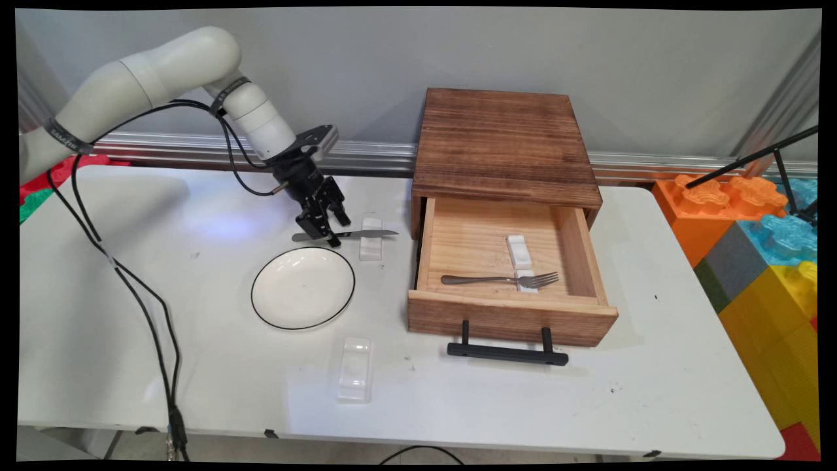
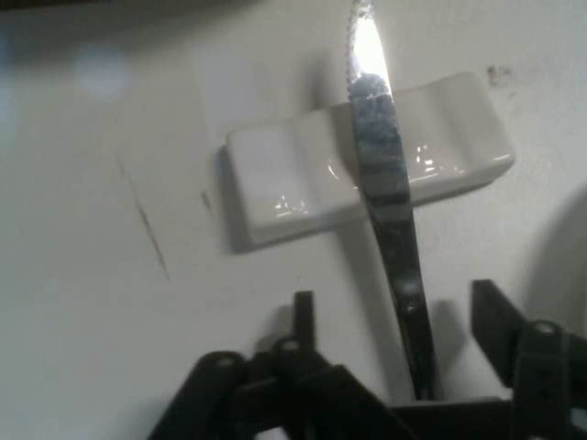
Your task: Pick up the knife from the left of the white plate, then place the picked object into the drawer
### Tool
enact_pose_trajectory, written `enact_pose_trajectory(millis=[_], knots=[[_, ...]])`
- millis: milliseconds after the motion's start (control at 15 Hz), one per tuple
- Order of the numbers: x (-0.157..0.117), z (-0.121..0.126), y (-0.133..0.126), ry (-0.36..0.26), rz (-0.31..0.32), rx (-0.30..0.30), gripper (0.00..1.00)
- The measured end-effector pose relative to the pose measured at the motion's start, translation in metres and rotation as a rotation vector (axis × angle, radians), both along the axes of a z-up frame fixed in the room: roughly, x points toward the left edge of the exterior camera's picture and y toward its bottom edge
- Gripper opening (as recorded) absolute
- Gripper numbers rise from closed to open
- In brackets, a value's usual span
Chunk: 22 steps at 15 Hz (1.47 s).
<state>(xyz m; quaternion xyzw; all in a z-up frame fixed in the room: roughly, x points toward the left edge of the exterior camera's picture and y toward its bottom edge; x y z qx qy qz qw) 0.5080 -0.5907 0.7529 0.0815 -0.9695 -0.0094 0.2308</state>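
White desk (image 1: 523,405) is seen from above its near edge, with a grey wall behind. Near the desk's middle, toward the far edge, a black claw (image 1: 325,229) is lowered over the handle of a table knife (image 1: 353,233). Its fingers (image 2: 500,330) are spread apart on either side of the handle without clamping it. The knife's blade is laid across a small white ceramic rest (image 2: 367,170). A white plate (image 1: 303,288) with a dark rim is set just nearer than the knife. A clear plastic rest (image 1: 354,368) is placed toward the near edge. On the right half, a wooden drawer box (image 1: 503,140) is shown with its drawer (image 1: 510,317) pulled open; a fork (image 1: 503,280) is laid inside, its tines on a white rest (image 1: 526,282).
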Motion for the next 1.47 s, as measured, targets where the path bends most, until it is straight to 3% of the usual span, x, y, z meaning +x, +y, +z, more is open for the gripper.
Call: enact_pose_trajectory(millis=[933, 1467], knots=[[0.002, 0.005, 0.009, -0.016, -0.007, 0.015, 0.0], [0.005, 0.043, 0.015, 0.013, 0.009, 0.001, 0.0]])
